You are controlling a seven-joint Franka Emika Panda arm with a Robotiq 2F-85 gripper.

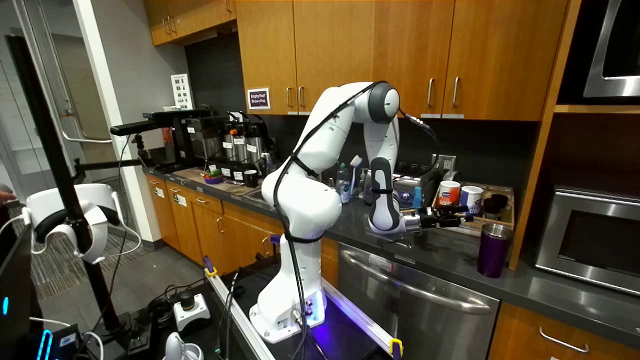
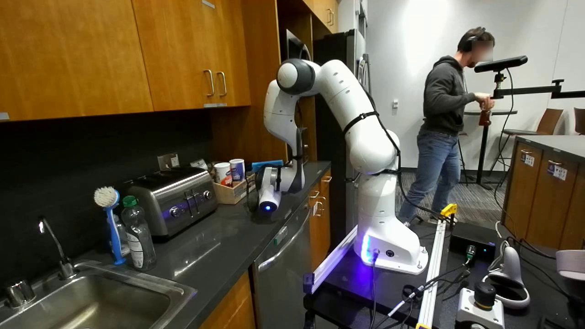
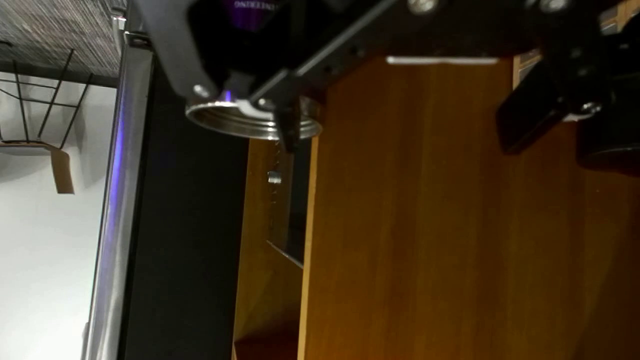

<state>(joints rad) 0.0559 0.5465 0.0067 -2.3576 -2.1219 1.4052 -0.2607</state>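
1 gripper: jaws spread wide, holding nothing. 1 purple cup: upright on the dark counter, near the gripper's tips, behind 1 finger in the wrist view; contact cannot be told. 2 canisters: in a wooden box.

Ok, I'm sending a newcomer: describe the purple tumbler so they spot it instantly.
Follow the dark countertop above the steel dishwasher to the wooden upright beside the microwave. Just before that upright, near the front edge, stands the tumbler. Its purple body and metal rim set it apart from the canisters with red or blue labels in the tray behind.
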